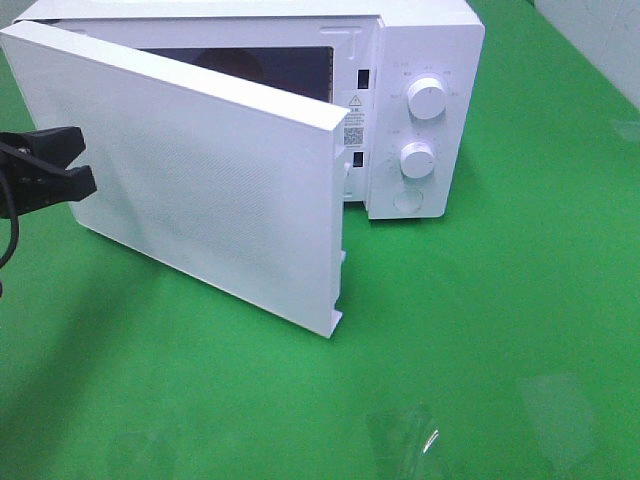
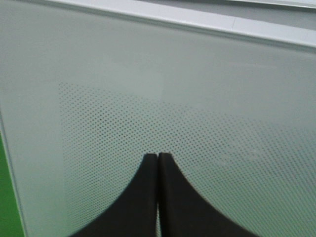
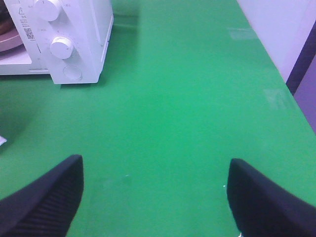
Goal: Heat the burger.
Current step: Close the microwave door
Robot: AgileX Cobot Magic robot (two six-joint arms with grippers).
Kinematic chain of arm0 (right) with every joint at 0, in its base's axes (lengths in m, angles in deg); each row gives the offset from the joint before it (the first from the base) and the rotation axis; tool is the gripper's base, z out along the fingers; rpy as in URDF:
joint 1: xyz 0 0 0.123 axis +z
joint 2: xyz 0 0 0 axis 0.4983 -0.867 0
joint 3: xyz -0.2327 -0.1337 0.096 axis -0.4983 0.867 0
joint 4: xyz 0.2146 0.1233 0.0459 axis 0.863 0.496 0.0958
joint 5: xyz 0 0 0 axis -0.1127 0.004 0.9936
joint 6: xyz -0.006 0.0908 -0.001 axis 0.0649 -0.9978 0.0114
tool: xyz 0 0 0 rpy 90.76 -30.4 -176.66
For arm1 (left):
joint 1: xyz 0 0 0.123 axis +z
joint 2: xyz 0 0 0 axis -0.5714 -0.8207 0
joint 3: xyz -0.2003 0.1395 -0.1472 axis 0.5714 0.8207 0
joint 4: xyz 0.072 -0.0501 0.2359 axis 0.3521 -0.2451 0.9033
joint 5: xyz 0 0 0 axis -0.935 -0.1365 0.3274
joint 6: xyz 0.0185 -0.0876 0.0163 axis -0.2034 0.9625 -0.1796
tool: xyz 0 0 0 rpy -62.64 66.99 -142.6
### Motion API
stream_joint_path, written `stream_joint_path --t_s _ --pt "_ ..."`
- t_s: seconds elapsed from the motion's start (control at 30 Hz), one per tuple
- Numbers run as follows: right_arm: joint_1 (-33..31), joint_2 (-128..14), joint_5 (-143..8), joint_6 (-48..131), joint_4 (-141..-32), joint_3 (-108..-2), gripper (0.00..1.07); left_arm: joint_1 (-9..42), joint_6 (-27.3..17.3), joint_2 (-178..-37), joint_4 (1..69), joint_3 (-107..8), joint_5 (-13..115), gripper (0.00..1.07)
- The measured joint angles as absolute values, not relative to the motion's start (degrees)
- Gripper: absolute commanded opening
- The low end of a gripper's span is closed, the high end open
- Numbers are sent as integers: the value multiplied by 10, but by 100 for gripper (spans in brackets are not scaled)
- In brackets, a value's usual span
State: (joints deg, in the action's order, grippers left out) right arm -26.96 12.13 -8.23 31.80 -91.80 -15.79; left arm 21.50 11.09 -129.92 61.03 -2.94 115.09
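A white microwave (image 1: 440,45) stands at the back of the green table, and its door (image 1: 200,180) is swung partly open toward the front. My left gripper (image 1: 78,165) is at the door's outer face near its left edge. In the left wrist view it (image 2: 158,156) is shut and empty, its tips close against the dotted door panel (image 2: 197,89). My right gripper (image 3: 155,197) is open and empty above bare green table, out of the exterior view. The burger is not plainly visible. Only a brown and pink curved edge (image 3: 7,35) shows inside the microwave cavity.
The microwave's control panel carries two round knobs (image 1: 428,100) (image 1: 418,158) and a round button (image 1: 408,200). It also shows in the right wrist view (image 3: 79,29). The green table (image 1: 500,330) stretches to the front and right. A white wall (image 3: 276,24) borders it.
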Motion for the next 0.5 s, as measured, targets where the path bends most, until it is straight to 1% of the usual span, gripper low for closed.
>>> stream_joint_path --t_s 0.07,0.1,0.13,0.2,0.3,0.5 --pt "-270 121 -82 318 -918 -158 76 208 107 -1301 602 -30 1152 0" --pt "-270 121 -82 318 -918 -158 76 194 98 -1305 583 -31 1153 0" --pt "-270 121 -82 318 -918 -158 76 194 98 -1305 583 -31 1153 0" --pt "-270 121 -82 318 -918 -158 76 174 85 -1320 555 -34 1152 0" --pt "-270 121 -82 318 -918 -158 76 169 84 -1327 549 -41 1152 0" --pt "-270 121 -82 318 -918 -158 76 140 83 -1348 542 -81 1138 0"
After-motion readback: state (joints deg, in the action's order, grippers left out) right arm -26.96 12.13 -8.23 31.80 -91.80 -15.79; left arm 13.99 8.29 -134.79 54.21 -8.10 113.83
